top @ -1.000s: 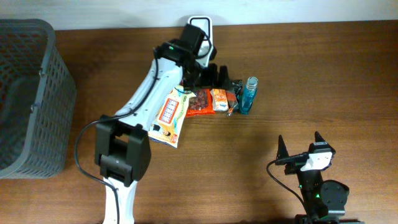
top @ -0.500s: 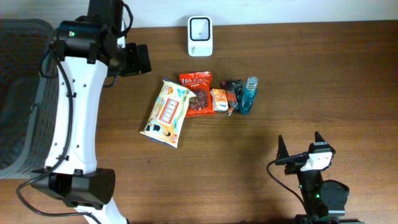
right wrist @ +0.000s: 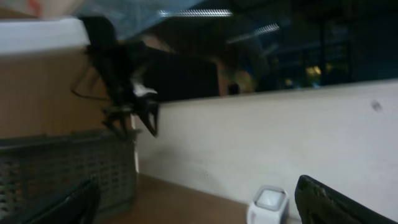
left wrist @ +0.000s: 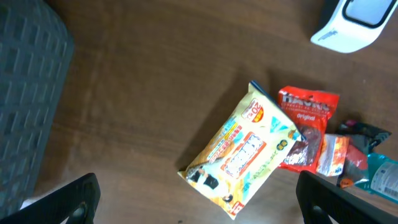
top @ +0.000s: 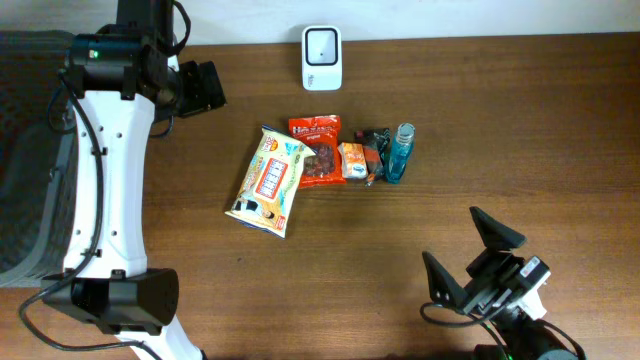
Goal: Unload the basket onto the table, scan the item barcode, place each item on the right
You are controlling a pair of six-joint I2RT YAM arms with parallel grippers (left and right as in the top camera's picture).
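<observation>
Overhead: we see the left gripper (top: 200,88), jaws apart, beside the basket (top: 25,150) and well apart from the yellow snack bag (top: 268,180), which lies mid-surface below the scanner (top: 321,44). The right gripper (top: 468,255) is likewise spread. Left wrist: we see the bag between the fingertips. Right wrist: we see the scanner far ahead.

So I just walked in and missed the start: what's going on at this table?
Nothing is being held right now. The left gripper hangs open above the table near the grey basket, and the right gripper sits open at the near right. A yellow snack bag, red packet, orange packet and blue bottle lie clustered mid-table. The white scanner stands behind them, with no item at it.
</observation>
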